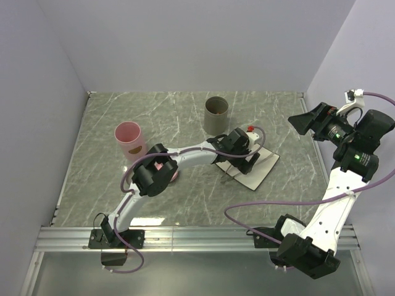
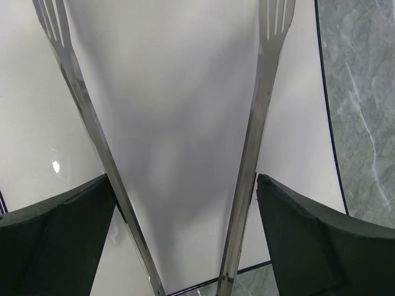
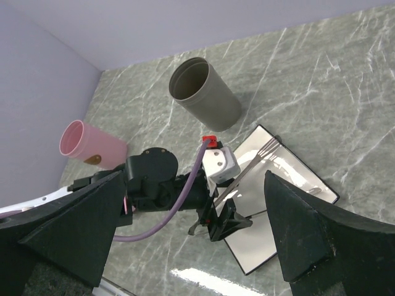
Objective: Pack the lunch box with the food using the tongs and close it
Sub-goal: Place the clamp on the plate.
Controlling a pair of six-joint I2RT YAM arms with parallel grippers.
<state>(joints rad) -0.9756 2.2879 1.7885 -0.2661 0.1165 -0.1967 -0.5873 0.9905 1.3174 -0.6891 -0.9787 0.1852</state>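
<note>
The grey metal tongs [image 2: 253, 154] lie spread between the fingers of my left gripper [image 2: 184, 179], low over the white square plate [image 2: 179, 74]. Each tong arm rests against the inner face of a finger, and the jaws stand wide. From above, the left gripper [image 1: 237, 151] sits over the plate. In the right wrist view the tongs' [image 3: 256, 161] forked tips reach over the plate [image 3: 296, 176]. My right gripper [image 1: 307, 120] hangs open and empty, high at the right. No food shows. A pink scrap [image 1: 175, 175] peeks from under the left elbow; the lunch box is otherwise hidden.
A grey cup [image 1: 216, 115] stands behind the plate. A pink cup [image 1: 129, 138] stands at the left. Walls close the table on three sides, and a metal rail [image 1: 197, 237] runs along the near edge.
</note>
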